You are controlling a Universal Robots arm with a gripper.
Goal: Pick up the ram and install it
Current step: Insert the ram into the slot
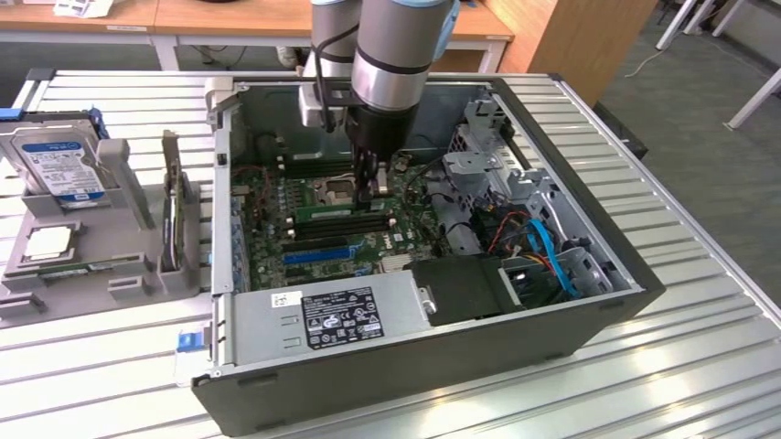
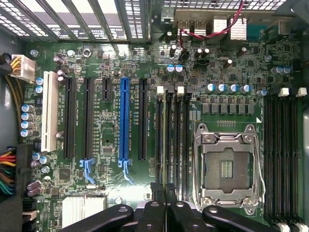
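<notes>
My gripper (image 1: 373, 194) reaches down into the open computer case (image 1: 610, 302), just above the motherboard (image 1: 305, 197). In the wrist view its black fingers (image 2: 165, 189) are close together, with a narrow gap between their tips. Their tips hang over the near end of the black memory slots (image 2: 179, 140) beside the empty processor socket (image 2: 226, 169). Whether anything thin sits between the tips cannot be made out. A long green stick that looks like the ram (image 1: 88, 269) lies in the grey holder (image 1: 134, 283) at the exterior view's left, far from the gripper.
A silver hard drive (image 1: 61, 169) and a square processor chip (image 1: 49, 242) rest on the holder, with an upright card (image 1: 171, 215) beside them. The power supply (image 1: 329, 315), drive cage (image 1: 488, 169) and blue cables (image 1: 555, 261) crowd the case. More slots (image 2: 282, 154) lie past the socket.
</notes>
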